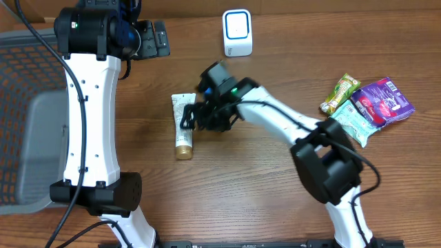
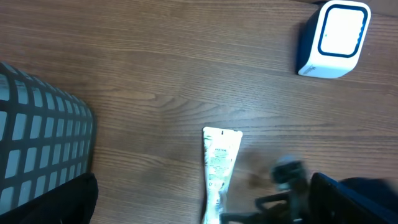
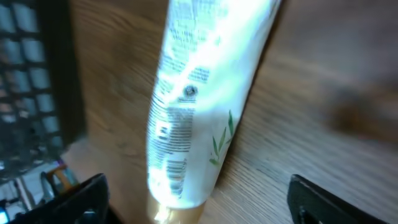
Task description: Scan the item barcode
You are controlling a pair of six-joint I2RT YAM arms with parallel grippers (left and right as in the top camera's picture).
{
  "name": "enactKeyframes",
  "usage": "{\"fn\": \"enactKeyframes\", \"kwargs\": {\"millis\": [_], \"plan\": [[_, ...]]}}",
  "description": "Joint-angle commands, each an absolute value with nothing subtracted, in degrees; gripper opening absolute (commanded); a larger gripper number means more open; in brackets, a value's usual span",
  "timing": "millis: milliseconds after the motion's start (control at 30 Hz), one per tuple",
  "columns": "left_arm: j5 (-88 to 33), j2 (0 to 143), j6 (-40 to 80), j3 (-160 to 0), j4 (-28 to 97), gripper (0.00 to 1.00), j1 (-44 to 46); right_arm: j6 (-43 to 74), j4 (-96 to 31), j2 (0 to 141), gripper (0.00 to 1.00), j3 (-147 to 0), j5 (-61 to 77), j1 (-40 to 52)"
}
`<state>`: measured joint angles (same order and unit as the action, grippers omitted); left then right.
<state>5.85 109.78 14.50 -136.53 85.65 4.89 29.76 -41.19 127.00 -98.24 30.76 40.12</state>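
Midway across the table [image 1: 275,200], the right arm [image 1: 282,120] stretches left from its base, the right gripper [image 1: 193,118] lowered with fingers released and spread either side of a white tube [image 1: 184,140]. The tube lies flat, well short of the white scanner [image 1: 238,32]. The left arm [image 1: 89,117] reaches toward the far edge, the left gripper [image 1: 154,38] spread and empty. The tube's print is blurred in the right wrist view, its gold cap cut off at the frame's bottom edge.
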Motion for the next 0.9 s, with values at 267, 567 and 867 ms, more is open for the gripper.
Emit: {"fn": "enactKeyframes", "kwargs": {"millis": [267, 567, 867], "plan": [[6.0, 110.0, 14.4, -136.7, 85.4, 1.00, 5.3, 36.1, -39.3, 129.4, 0.80, -98.0, 13.6, 47.5], [6.0, 110.0, 14.3, -136.7, 85.4, 0.99, 5.3, 36.0, -44.1, 131.1, 0.71, -98.0, 10.1, 47.1], [6.0, 110.0, 14.4, -136.7, 85.4, 1.00, 5.3, 25.2, -58.9, 128.5, 0.72, -100.4, 6.8, 35.8]]}}
